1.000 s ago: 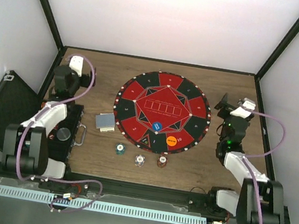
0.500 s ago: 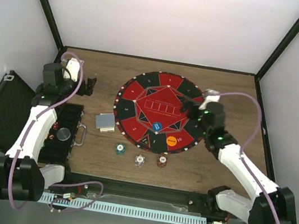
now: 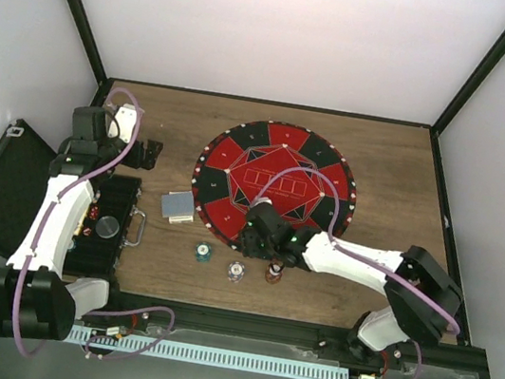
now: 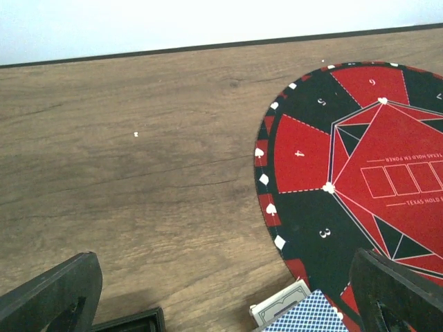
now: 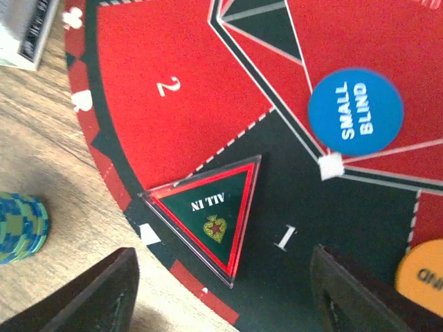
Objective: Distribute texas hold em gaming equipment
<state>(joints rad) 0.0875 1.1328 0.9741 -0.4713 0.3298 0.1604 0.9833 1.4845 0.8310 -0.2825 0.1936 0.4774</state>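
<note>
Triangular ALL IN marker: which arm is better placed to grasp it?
Right. The right hand, open, hovers over the green triangular ALL IN marker; the left hand is off the round red mat.

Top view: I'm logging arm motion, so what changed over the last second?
The right arm swung from the table's right edge across the mat; its tool hangs open over the ALL IN triangle. The left arm unfolded. Nothing was grasped. Cards and chips stayed.
</note>
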